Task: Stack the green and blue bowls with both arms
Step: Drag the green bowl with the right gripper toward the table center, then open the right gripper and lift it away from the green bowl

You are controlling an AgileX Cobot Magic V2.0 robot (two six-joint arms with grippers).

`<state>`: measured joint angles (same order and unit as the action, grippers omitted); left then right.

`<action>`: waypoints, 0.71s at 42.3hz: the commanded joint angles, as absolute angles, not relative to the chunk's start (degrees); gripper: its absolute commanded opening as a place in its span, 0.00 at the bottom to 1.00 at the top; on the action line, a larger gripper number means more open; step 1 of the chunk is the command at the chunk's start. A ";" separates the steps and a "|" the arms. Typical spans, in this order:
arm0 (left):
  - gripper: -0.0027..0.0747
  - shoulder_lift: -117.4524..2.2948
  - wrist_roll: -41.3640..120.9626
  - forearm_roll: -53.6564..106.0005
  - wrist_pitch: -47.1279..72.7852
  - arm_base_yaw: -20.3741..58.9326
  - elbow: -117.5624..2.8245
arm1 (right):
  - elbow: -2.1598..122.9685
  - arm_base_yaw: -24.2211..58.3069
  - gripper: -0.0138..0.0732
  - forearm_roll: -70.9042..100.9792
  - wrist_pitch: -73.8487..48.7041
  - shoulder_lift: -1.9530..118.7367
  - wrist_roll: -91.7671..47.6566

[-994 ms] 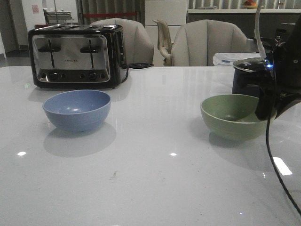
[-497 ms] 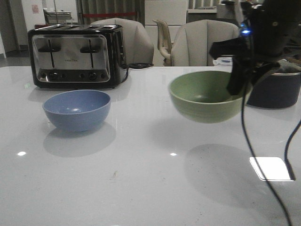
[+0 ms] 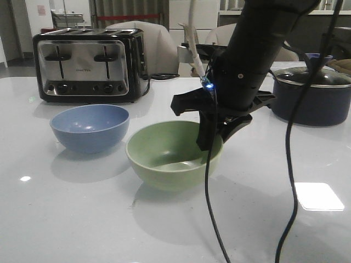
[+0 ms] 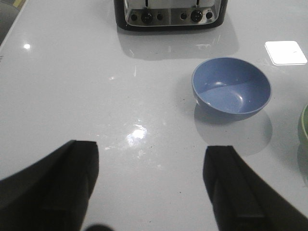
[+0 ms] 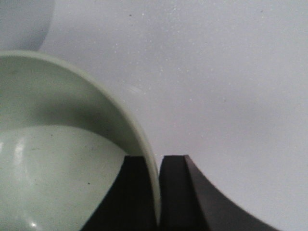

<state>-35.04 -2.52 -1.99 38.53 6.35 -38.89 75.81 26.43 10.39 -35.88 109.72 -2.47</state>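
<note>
the right gripper pinched only the green bowl's thin rim, so it could slip and bump the blue bowl nearby, while the left gripper was wide open, holding nothing.

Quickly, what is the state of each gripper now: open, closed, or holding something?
Left gripper: open, holding nothing.
Right gripper: opening around the rim of the green bowl.

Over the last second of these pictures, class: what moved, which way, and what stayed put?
The right claw, shut on the green bowl rim, lifted it from the table's right side and carried it leftward to beside the blue bowl; whether it rests on the table now is unclear. The blue bowl, toaster and pot stayed in place.
</note>
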 commanded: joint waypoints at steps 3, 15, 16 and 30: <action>0.69 -35.38 -2.69 -1.80 34.55 6.13 -40.62 | 77.72 26.36 0.63 10.68 -32.65 106.77 -3.01; 0.69 -35.38 -2.69 -1.80 34.55 6.13 -40.62 | 79.71 26.25 0.70 10.09 -34.48 103.51 -3.01; 0.69 -35.38 -2.69 -1.80 34.55 6.13 -40.62 | 79.71 26.25 0.70 10.04 -34.88 102.66 -3.01; 0.69 -35.38 -2.69 -1.80 34.44 6.13 -40.62 | 68.59 29.11 0.70 2.88 -37.27 81.32 -2.89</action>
